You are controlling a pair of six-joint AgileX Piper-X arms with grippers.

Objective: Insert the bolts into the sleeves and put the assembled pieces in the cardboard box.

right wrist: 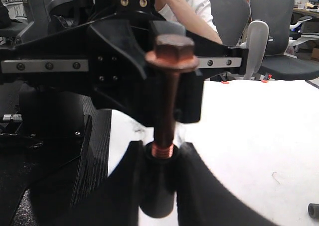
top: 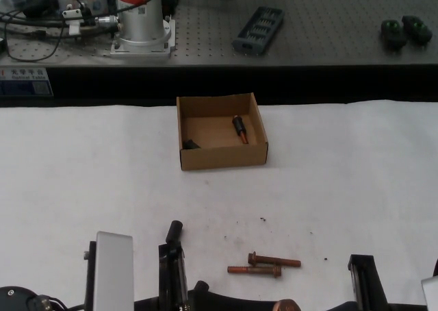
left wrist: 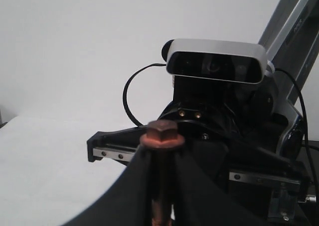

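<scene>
My left gripper is shut across the shaft of a copper bolt, whose hex head stands clear of the black fingers. My right gripper is shut on a black sleeve. The bolt has its threaded tip at the sleeve's mouth, and the left gripper's fingers close around its shaft farther up. The bolt's head peeks in at the near edge of the high view. The cardboard box stands mid-table with one assembled piece and a black sleeve inside.
Two loose bolts lie side by side on the white sheet near the arms. A loose black sleeve lies to their left. Behind the box runs the dark bench edge, with a metal post base and a black tray.
</scene>
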